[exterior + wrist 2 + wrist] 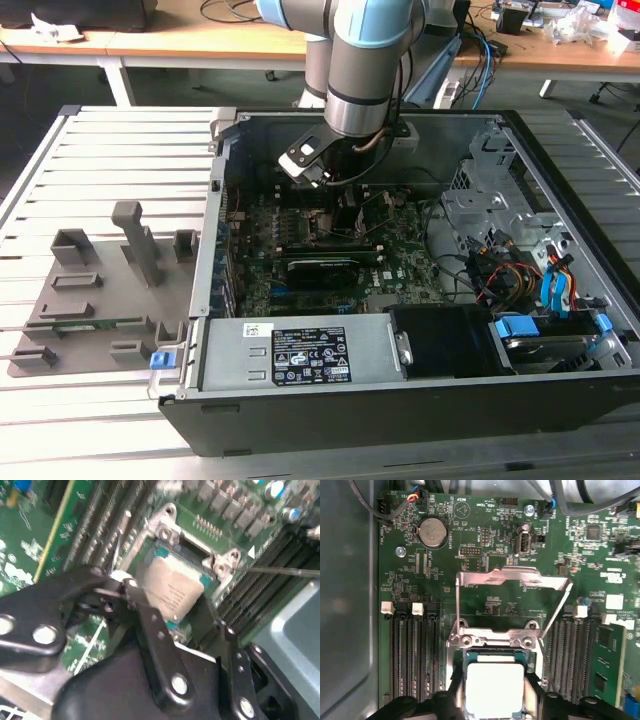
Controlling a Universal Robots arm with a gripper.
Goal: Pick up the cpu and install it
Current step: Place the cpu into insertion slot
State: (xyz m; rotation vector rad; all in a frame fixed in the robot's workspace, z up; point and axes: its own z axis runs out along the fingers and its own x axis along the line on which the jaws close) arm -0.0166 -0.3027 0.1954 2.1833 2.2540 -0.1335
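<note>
Gripper [495,692] part open around cpu [494,680], low over socket [470,641], load frame [512,577] open

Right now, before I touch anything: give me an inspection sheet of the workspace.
Surface: slatted metal table; the open computer case lies on it.
Job's things: cpu at the socket, load frame raised; whether it is seated cannot be told.
Clutter: grey holder tray on the table, to the exterior view's left of the case.
Grippers: gripper part open, fingers at two opposite sides of the cpu.
Cables: coloured wire bundle inside the case, apart from the socket.
Surroundings: wooden benches behind the table.
</note>
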